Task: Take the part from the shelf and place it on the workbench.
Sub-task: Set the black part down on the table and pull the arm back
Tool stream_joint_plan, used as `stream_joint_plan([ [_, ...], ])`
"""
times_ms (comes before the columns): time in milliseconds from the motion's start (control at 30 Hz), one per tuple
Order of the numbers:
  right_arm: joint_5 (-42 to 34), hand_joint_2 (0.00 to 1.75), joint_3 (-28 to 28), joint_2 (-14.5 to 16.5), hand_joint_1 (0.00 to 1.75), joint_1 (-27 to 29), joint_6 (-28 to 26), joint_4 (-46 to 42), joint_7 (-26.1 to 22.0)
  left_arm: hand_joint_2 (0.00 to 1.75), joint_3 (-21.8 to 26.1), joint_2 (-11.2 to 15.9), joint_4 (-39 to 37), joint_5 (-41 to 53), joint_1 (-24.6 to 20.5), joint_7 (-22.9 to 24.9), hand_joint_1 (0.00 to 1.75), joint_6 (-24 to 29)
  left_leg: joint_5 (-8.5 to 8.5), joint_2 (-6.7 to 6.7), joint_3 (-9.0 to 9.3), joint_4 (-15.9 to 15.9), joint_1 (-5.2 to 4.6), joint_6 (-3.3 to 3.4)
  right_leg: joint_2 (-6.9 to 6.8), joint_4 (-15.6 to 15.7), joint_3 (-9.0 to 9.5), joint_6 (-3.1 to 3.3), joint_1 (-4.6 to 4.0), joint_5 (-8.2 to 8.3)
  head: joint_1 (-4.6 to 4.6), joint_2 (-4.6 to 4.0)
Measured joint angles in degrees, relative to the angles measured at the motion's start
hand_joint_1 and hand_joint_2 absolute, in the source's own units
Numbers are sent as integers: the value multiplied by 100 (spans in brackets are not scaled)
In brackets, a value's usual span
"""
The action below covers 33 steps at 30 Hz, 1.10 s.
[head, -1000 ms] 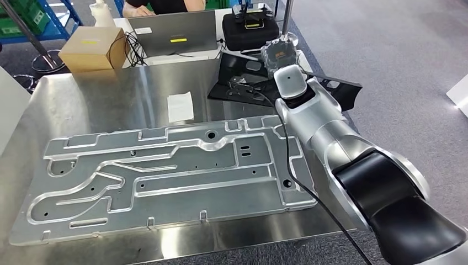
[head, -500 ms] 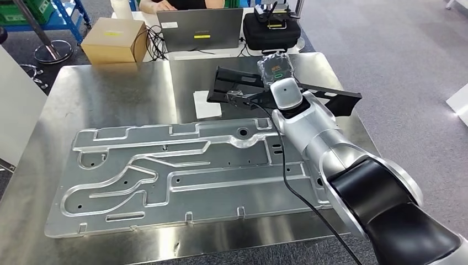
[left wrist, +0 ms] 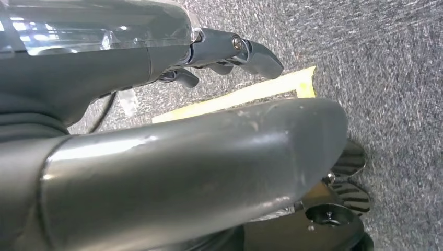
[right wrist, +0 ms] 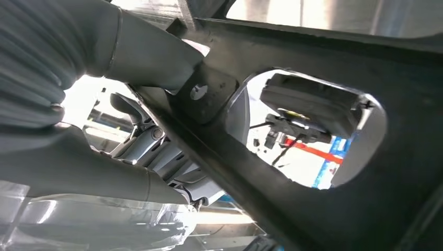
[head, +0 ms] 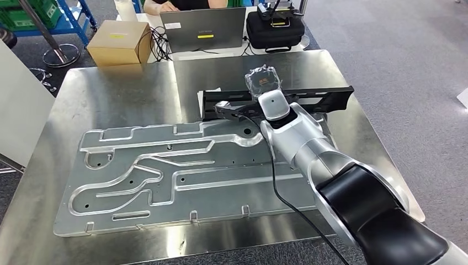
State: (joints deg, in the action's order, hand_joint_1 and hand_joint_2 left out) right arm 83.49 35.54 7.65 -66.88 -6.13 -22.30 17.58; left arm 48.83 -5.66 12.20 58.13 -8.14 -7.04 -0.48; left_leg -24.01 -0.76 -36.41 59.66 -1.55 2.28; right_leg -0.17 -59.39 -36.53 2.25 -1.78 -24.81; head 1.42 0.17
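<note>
My right hand [head: 234, 107] grips the long black plastic part with cut-out holes [head: 309, 98]. In the head view I hold it over the far right area of the shiny steel workbench [head: 127, 94], and it lies almost level, stretching from near the middle of the bench toward its right edge. I cannot tell whether the part touches the bench surface or hangs just above it. In the right wrist view my grey thumb [right wrist: 151, 57] presses on one side of a black rib of the part [right wrist: 313, 47], and my darker fingers [right wrist: 141, 141] are closed on the other side, so the grip is firm on this rib. Through the large hole of the part I see a black case far behind.

My left hand [left wrist: 219, 49] is seen in the left wrist view above grey carpet with a yellow tape line [left wrist: 235, 97]. Its dark fingers are bent a little and they hold nothing.

On the workbench, in front of the black part, lies a large flat silver metal plate with raised channels [head: 165, 176]. It covers most of the near half of the bench. A small white paper is partly hidden behind the part. Beyond the bench stand a brown cardboard box [head: 118, 43], a grey laptop [head: 204, 28] and a black carrying case [head: 275, 30]. A person's arm [head: 160, 6] rests behind the laptop.
</note>
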Motion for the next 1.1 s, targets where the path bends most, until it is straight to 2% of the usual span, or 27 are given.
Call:
stream_joint_plan([
  [367, -68, 175, -107, 343, 175, 2, -34, 11, -74, 0, 2, 29, 0, -4, -25, -31, 0, -36, 6, 4, 5, -9, 0, -5, 5, -3, -2, 1, 0, 0, 1, 0],
  [733, -244, 175, -223, 432, 175, -202, -117, 11, -166, 0, 2, 29, 0, 60, -49, -75, 0, -108, 7, 3, 4, -10, -9, -2, 6, -4, -1, 1, 13, 0, 1, 0],
  [800, -597, 175, -329, 513, 175, -195, -220, -2, -399, 0, 2, 28, 0, 42, -52, -126, 0, -140, 7, 6, 4, -10, -11, -2, 9, -4, 0, 0, 14, 0, 1, 1],
  [933, -2046, 175, -677, 869, 175, 132, -260, -335, -968, 0, 35, 28, 0, -68, -42, -263, 0, -157, 3, 22, 8, -10, -11, -4, 23, -4, -1, 1, 14, -1, 1, 0],
  [1000, -2481, 175, -688, 1010, 175, 355, -201, -531, -990, 0, 67, 28, 0, -101, -31, -303, 0, -174, 2, 14, 8, -11, -11, -3, 18, -4, -1, 2, 13, -4, 1, 1],
  [1100, -2726, 175, -600, 1116, 175, 564, -169, -656, -967, 0, 109, 28, 0, -108, 4, -314, 0, -196, 2, 3, 6, -12, -11, -3, 11, -5, -1, 5, 13, -8, 1, 1],
])
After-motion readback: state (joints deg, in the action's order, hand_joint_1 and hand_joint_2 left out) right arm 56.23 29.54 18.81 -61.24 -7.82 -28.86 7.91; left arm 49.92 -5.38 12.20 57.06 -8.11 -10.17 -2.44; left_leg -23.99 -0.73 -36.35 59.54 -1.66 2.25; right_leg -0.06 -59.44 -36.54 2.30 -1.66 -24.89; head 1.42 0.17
